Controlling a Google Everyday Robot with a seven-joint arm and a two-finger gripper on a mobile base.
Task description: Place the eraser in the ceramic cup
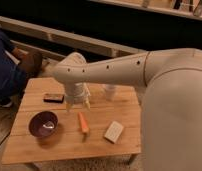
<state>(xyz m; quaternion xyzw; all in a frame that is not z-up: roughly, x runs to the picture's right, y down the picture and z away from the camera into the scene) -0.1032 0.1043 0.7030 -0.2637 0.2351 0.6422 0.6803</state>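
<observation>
Pincer (78, 105) hangs wide and empty above the table (69, 145), between eraser (53, 97) and ceramic cup (110, 91)

Hand (78, 105), fingers (69, 106) apart, above wooden table (69, 146) between eraser (53, 97) and ceramic cup (110, 92)

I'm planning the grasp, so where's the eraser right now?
In the camera view, the eraser lies at the far left of the table, behind the bowl, with the open gripper hanging just to its right.
</observation>
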